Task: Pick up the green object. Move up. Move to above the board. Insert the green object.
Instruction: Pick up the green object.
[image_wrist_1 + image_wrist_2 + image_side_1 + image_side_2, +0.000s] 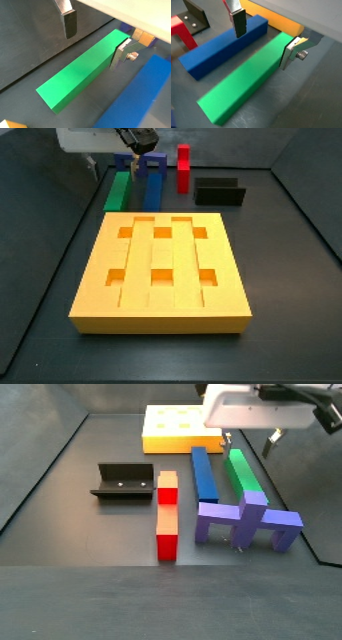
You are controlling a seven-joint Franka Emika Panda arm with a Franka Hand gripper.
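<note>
The long plain green rectangular bar (241,85) was seen lying flat on the dark counter (287,278), near its far edge in a side view, just beside a long blue rectangular bar (224,47) and apart from the large yellow-orange grooved board (163,273). The pincer (264,42) was spread, its silver fingers (237,22) placed above and either side of the green bar's middle, presumably so that the bar could be pinched across its width. No contact could be confirmed. The pick-up was judged not yet done.
</note>
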